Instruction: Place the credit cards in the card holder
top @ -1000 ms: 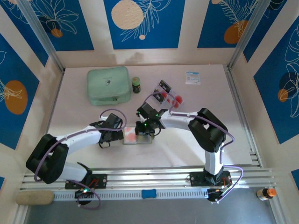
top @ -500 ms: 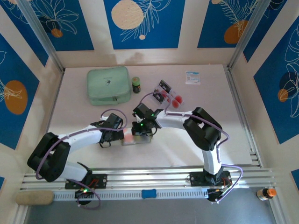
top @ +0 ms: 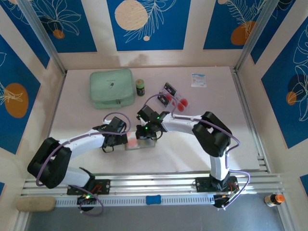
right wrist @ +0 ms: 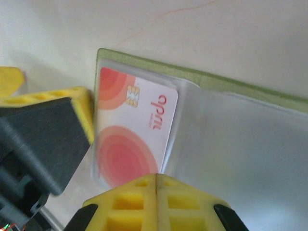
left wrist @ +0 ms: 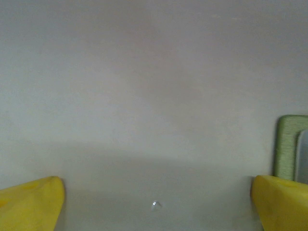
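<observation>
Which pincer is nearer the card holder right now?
Right. The right pincer, shut, sits directly over the open card holder, at the sleeved credit card. The left pincer, open, stands just beside the holder's green edge.

The card holder (left wrist: 285,149) runs off the left wrist view's right edge

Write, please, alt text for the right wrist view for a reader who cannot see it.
A white credit card with red circles lies at the left end of the open olive-green card holder, seemingly under its clear sleeve. The right pincer, shut, rests at the card's lower edge.
</observation>
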Action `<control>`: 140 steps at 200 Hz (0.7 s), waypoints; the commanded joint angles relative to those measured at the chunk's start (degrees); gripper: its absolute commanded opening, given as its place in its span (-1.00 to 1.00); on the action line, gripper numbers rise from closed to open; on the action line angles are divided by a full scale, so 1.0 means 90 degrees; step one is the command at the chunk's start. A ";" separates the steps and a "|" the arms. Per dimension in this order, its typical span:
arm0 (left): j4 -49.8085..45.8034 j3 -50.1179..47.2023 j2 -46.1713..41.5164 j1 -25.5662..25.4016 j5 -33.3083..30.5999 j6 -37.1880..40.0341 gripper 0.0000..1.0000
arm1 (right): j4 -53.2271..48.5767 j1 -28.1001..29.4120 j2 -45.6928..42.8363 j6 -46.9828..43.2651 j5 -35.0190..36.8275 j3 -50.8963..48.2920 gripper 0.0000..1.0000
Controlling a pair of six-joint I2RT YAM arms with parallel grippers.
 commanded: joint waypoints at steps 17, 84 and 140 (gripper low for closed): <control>-0.0302 0.0233 -0.0499 0.0060 0.0073 0.0060 0.99 | -0.0528 -0.0244 -0.1107 -0.0256 0.0452 -0.0500 -0.50; -0.0378 0.0620 -0.1147 0.0080 0.0355 0.0201 0.99 | -0.1132 -0.0554 -0.1794 -0.0611 0.1289 -0.1161 -0.17; -0.0203 0.0922 -0.0998 0.0070 0.0975 0.0191 1.00 | -0.0978 -0.0682 -0.1350 -0.0831 0.1117 -0.0966 -0.15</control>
